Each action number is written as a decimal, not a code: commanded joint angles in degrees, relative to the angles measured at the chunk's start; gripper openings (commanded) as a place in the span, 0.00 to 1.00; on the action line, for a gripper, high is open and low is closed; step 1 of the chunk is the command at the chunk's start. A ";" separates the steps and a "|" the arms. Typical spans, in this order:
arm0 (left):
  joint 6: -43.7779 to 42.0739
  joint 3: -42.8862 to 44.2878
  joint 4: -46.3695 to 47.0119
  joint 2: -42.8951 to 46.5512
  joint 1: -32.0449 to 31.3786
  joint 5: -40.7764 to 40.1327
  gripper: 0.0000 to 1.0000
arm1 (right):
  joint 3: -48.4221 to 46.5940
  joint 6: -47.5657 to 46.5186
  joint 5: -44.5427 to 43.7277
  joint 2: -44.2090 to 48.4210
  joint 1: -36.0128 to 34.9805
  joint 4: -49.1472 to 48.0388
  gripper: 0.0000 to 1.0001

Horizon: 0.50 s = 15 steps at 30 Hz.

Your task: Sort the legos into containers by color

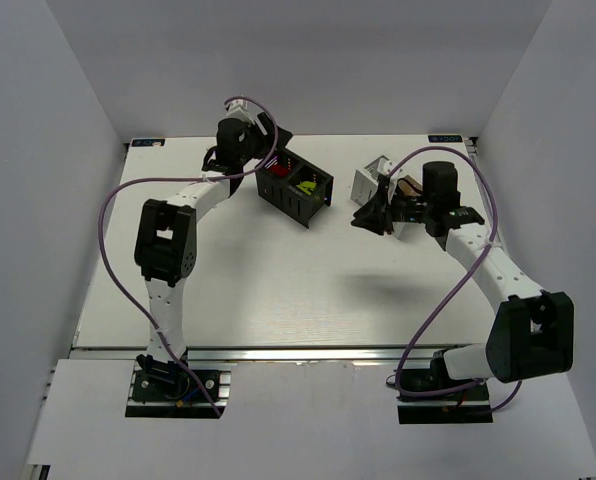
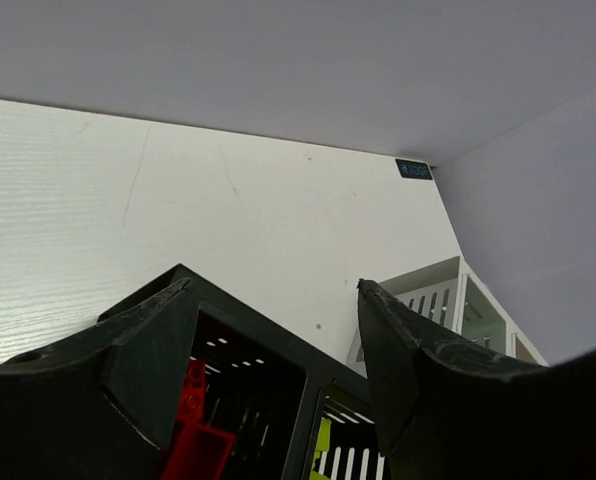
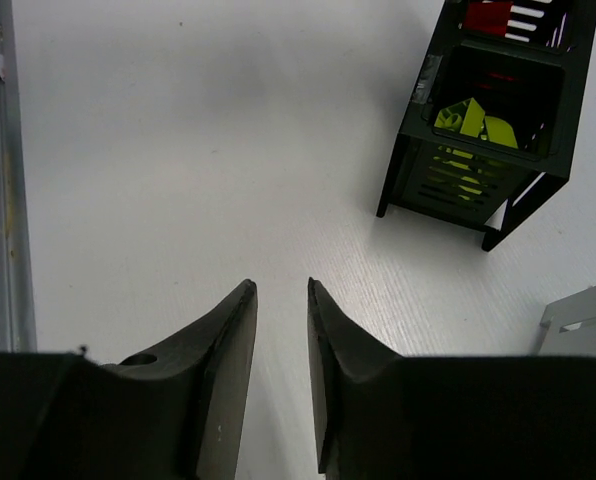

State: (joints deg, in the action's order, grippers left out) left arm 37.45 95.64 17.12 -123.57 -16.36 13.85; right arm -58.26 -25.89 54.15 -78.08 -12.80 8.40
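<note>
The black container (image 1: 296, 190) stands at the back centre of the table. Red legos (image 1: 283, 170) lie in its left compartment and yellow-green legos (image 1: 309, 185) in its right one. My left gripper (image 1: 266, 158) hangs open just above the red compartment's far rim, nothing between its fingers. In the left wrist view the left gripper (image 2: 273, 290) frames the red legos (image 2: 193, 430) and a yellow-green lego (image 2: 323, 440). The white container (image 1: 370, 180) sits to the right, partly hidden by my right gripper (image 1: 370, 215). The right gripper (image 3: 280, 285) stands slightly open and empty over bare table.
The right wrist view shows the black container (image 3: 488, 120) ahead and a corner of the white container (image 3: 583, 315) at the right edge. White walls enclose the table on three sides. A metal rail (image 3: 3, 200) runs along the table's edge.
</note>
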 commanded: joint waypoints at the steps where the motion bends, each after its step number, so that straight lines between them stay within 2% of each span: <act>1: -2.38 1.84 -2.27 2.36 -0.34 -1.97 0.74 | -0.10 0.05 0.78 2.32 0.32 -1.29 0.34; 3: -3.52 1.75 -2.97 4.64 -0.25 -2.59 0.76 | -0.45 1.01 -0.53 2.41 0.40 -1.20 0.46; 4: -5.18 1.92 -5.15 5.61 -0.25 -3.03 0.78 | -0.71 1.45 -1.15 2.50 0.49 -1.28 0.72; 5: -5.89 2.10 -6.65 6.75 -0.25 -4.78 0.95 | -0.98 1.98 -1.76 2.67 0.58 -1.20 0.89; 6: -8.34 2.01 -8.41 9.28 -0.25 -5.40 0.98 | -1.59 2.68 -3.07 2.67 0.93 -1.55 0.90; 8: -11.77 0.18 -12.28 12.63 -0.25 -6.90 0.98 | -1.68 5.93 -5.62 3.02 1.54 -2.86 0.89; 10: -14.85 -3.86 -13.25 19.66 -0.25 -8.21 0.98 | -1.59 9.79 -8.43 3.64 1.64 -5.85 0.89; 15: -17.85 -22.22 -13.08 35.91 -0.34 -10.24 0.98 | -2.29 15.60 -19.07 3.55 1.72 -7.79 0.89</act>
State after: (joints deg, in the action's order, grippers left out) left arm 23.62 79.26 4.80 -97.80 -16.34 5.98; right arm -58.30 -15.70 42.50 -75.88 -11.29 4.21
